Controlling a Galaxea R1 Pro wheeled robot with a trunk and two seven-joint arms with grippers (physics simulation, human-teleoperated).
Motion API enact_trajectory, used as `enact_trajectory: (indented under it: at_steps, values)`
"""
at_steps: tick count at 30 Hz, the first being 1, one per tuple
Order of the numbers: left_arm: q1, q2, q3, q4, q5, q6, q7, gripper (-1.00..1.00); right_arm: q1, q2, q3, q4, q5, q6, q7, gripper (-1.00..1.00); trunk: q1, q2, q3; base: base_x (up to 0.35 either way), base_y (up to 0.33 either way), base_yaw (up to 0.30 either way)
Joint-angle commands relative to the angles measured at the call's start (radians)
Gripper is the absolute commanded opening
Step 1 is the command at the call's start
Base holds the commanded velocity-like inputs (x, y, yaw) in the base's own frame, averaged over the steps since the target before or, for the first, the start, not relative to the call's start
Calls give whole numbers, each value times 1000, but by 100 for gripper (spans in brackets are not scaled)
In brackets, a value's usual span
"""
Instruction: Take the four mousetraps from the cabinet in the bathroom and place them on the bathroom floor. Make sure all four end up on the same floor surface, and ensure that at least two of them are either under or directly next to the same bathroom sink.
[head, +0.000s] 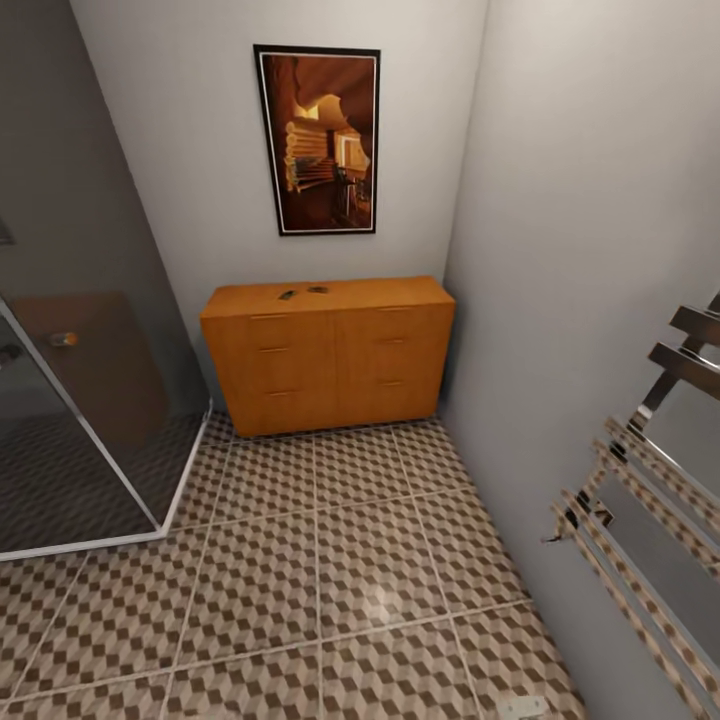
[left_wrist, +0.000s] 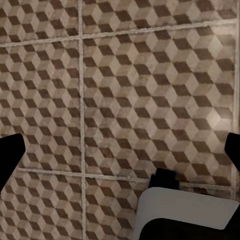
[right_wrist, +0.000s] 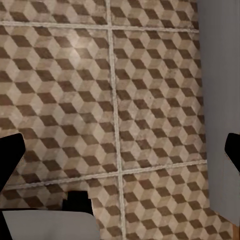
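Note:
The orange-brown cabinet (head: 330, 355) stands against the far wall, its drawers shut. Two small dark mousetraps (head: 287, 294) (head: 318, 290) lie on its flat top, left of the middle. The cube-patterned bathroom floor (head: 340, 560) stretches from the cabinet toward me. Well short of the cabinet, my left gripper (left_wrist: 120, 150) hangs open over bare tiles (left_wrist: 125, 90) with nothing between its fingers. My right gripper (right_wrist: 120, 150) is also open and empty above the tiles (right_wrist: 65, 100), close to a grey wall (right_wrist: 220, 100). The sink is out of view.
A glass shower enclosure (head: 80, 420) with a white curb takes up the left side. A chrome towel rail (head: 650, 480) juts from the right wall. A framed picture (head: 318, 140) hangs above the cabinet. Open tiled floor lies between me and the cabinet.

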Motion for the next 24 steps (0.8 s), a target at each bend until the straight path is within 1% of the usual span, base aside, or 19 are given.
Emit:
enact_trajectory:
  at_steps: [1, 10, 13, 17, 24]
  values:
    - [0, 0, 0, 0, 0, 0, 0, 100, 0, 0, 0, 0, 0, 0, 0, 100, 0, 0, 0, 329, 0, 0]
    - [0, 0, 0, 0, 0, 0, 0, 100, 0, 0, 0, 0, 0, 0, 0, 100, 0, 0, 0, 325, 0, 2]
    - [0, 0, 0, 0, 0, 0, 0, 100, 0, 0, 0, 0, 0, 0, 0, 100, 0, 0, 0, 314, -21, 82]
    - [0, 0, 0, -1, 0, 0, 0, 100, 0, 0, 0, 0, 0, 1, 0, 100, 0, 0, 0, 305, -111, 166]
    - [0, 0, 0, -1, 0, 0, 0, 100, 0, 0, 0, 0, 0, 0, 0, 100, 0, 0, 0, 299, -149, 38]
